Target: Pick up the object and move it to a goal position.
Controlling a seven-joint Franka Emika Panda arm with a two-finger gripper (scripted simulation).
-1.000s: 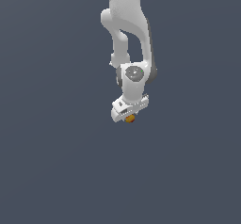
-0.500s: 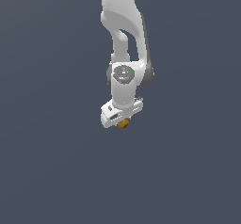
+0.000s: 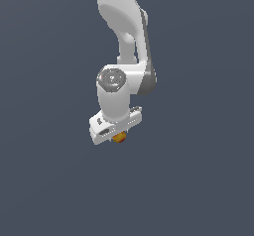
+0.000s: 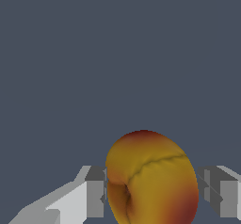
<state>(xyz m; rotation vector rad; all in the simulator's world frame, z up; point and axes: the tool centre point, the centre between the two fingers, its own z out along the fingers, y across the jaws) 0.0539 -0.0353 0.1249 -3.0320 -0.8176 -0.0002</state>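
i am holding the small roundish yellow-orange object with red patches and a creased dimple [image 4: 150,178] between the two grey fingers [image 4: 95,192] of my white end effector [image 3: 118,137], which is closed onto its sides. in the exterior view it is peeking out just under the end effector, near the middle of the scene. it looks light and smooth, probably slippery on its curved skin, so i am judging a grip across its widest part safest.
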